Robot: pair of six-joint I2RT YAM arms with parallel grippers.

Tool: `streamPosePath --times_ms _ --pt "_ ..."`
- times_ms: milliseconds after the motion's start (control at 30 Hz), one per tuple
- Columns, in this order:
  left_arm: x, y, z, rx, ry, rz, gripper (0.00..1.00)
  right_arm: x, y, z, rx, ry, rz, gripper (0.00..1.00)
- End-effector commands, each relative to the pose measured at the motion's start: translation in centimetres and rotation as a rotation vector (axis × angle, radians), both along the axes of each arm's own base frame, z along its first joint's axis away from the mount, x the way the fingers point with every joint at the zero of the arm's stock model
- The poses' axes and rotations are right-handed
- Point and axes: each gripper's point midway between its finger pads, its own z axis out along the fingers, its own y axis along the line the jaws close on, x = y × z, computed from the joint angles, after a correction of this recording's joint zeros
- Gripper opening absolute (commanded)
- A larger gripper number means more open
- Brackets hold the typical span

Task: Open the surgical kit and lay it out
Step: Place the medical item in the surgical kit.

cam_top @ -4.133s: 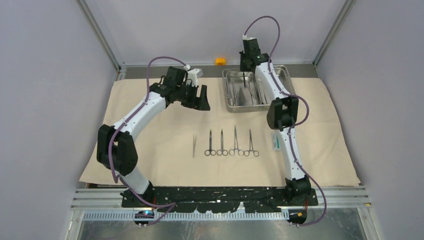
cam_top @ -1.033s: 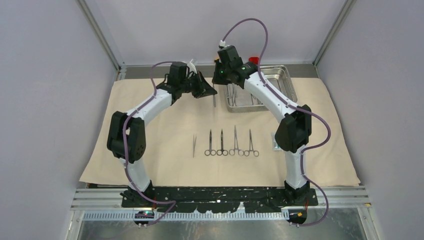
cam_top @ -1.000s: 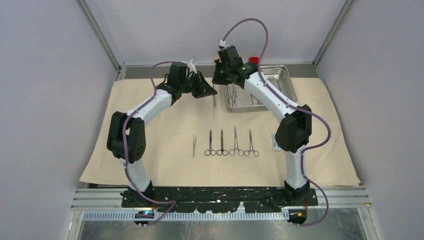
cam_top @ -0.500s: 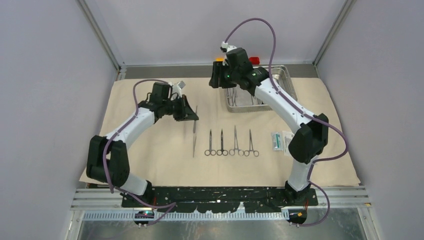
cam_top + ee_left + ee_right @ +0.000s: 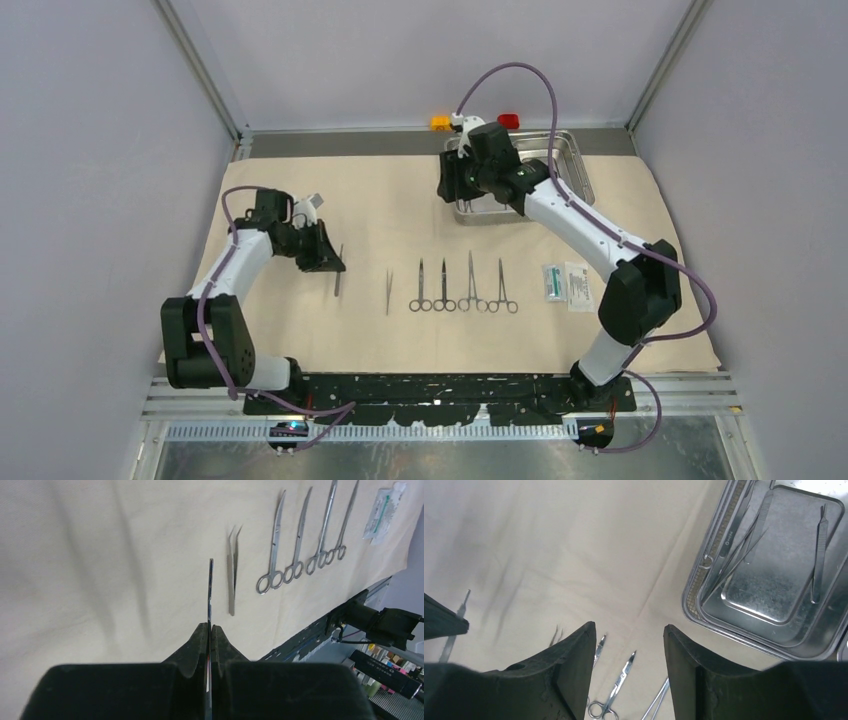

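Cloth (image 5: 300,330) – spread flat over the table, light creases only.

Left gripper (image 5: 210,627) – clenched on a slim straight handle (image 5: 210,587). The handle is pinched edge-on between the fingers and points out past the tips, over the left part of the cloth. In the top view its free end lies just left of the tweezers (image 5: 388,290) and roughly parallel to them. Whether the handle touches the cloth cannot be told.

Laid-out row, near centre of the cloth, left to right: the tweezers, then two pairs of scissors and two clamps (image 5: 458,288) side by side with rings toward the near edge and tips toward the far edge. The two middle ringed tools sit close at the rings. Two packets (image 5: 565,283) lie to the right of the row, side by side, flat on the cloth.

Right gripper (image 5: 629,630) – released, fingers spread, nothing between them. It hangs above the cloth at the left end of the tray (image 5: 689,605), beside the tray rather than over it.

Tray – at the far right of the cloth, upright. The wrist view shows a shallow inner pan within the outer one. One straight handle lies along the right side of the inner pan; several slim steel pieces lean across its left rim, crossing one another, so an exact count cannot be made.

Beyond the cloth, at the far edge: an orange block (image 5: 440,122) and a red block (image 5: 508,121).
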Motion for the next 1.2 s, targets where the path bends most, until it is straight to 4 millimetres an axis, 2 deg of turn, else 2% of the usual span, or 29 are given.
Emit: streamPosePath --times_ms 0,267,500,633,767,1167 --pt "-0.4 2.6 -0.3 0.076 0.046 -0.009 0.00 0.2 -1.6 3.9 0.018 -0.141 -0.006 0.57" --pt "0.1 6.7 -2.5 0.169 0.140 0.103 0.00 -0.8 -3.6 1.8 0.022 -0.121 -0.007 0.57" --pt "-0.3 9.4 -3.4 0.208 0.258 0.121 0.00 -2.6 -3.6 0.8 0.035 -0.151 0.072 0.57" --pt "-0.9 9.5 -4.4 0.167 0.339 0.082 0.00 -3.5 -3.1 0.4 0.050 -0.170 0.134 0.57" --pt "-0.7 9.2 -5.1 0.118 0.377 0.075 0.00 -4.0 -2.9 -0.4 0.057 -0.162 0.161 0.57" --pt "-0.9 9.5 -6.0 0.125 0.418 0.087 0.00 -4.0 -2.8 -1.2 0.054 -0.152 0.165 0.57"
